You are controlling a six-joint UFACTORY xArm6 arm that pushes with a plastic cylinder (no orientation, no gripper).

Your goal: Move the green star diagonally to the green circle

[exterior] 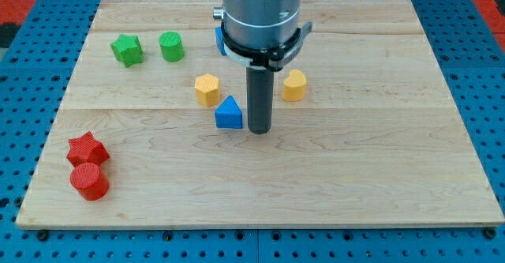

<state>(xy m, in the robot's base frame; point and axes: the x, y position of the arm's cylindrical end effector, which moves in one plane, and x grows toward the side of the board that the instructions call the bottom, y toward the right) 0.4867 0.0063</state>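
The green star (126,49) lies at the view's upper left of the wooden board (355,168). The green circle (171,46) stands just to its right, a small gap between them. My tip (259,129) is near the board's middle, far to the lower right of both green blocks. It stands just right of the blue triangle (229,113), close to it or touching.
A yellow hexagon (207,89) sits above the blue triangle. A yellow block (294,85) lies right of the rod. A blue block (221,40) is mostly hidden behind the arm. A red star (87,148) and a red circle (89,181) sit at the lower left.
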